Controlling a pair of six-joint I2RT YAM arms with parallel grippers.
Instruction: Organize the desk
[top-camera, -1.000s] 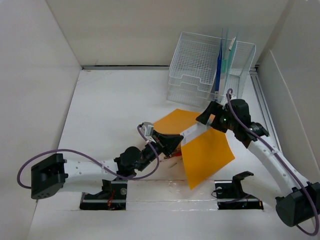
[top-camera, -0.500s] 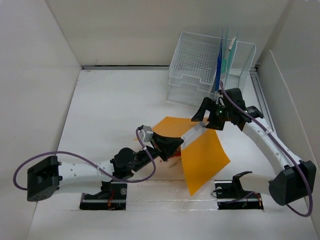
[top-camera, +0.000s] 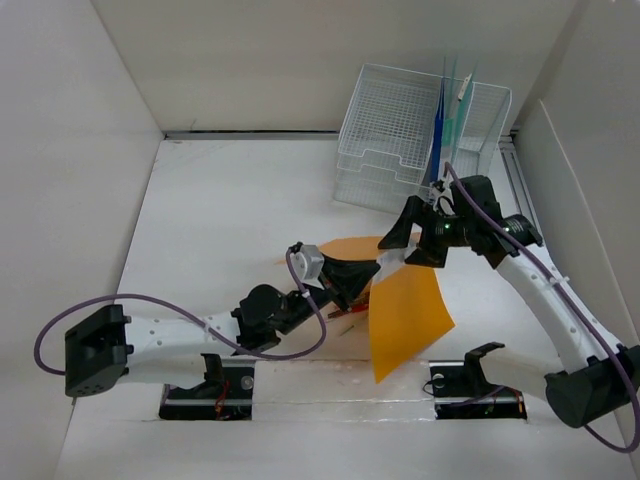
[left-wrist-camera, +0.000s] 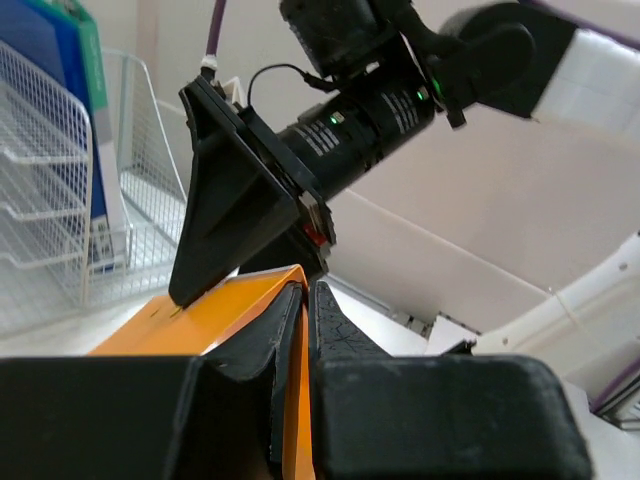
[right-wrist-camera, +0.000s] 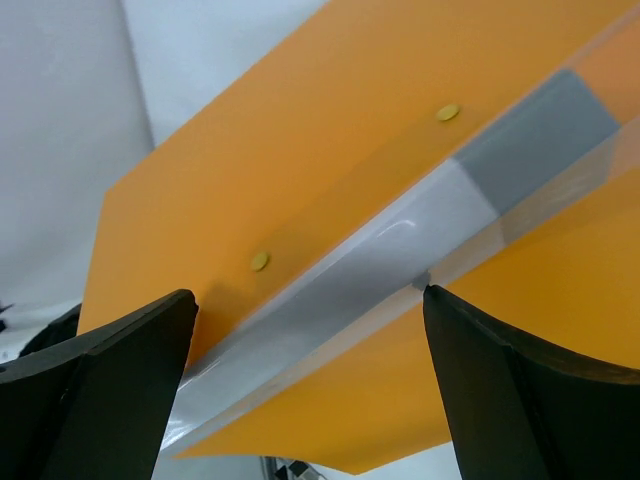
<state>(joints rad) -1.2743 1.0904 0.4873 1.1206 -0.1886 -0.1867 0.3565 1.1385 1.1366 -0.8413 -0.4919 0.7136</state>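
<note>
Left fingers (left-wrist-camera: 340, 340) pinch the orange folder (top-camera: 405, 320) at its near end, right fingers (right-wrist-camera: 100, 390) spread wide astride its clear spine; we list the folder raised off the surface (top-camera: 220, 220), long axis running between them, right arm nearer the wire organizer (top-camera: 390, 130).

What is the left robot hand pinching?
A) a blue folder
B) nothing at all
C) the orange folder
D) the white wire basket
C: in the left wrist view, the left gripper is shut on the edge of the orange folder.
</note>
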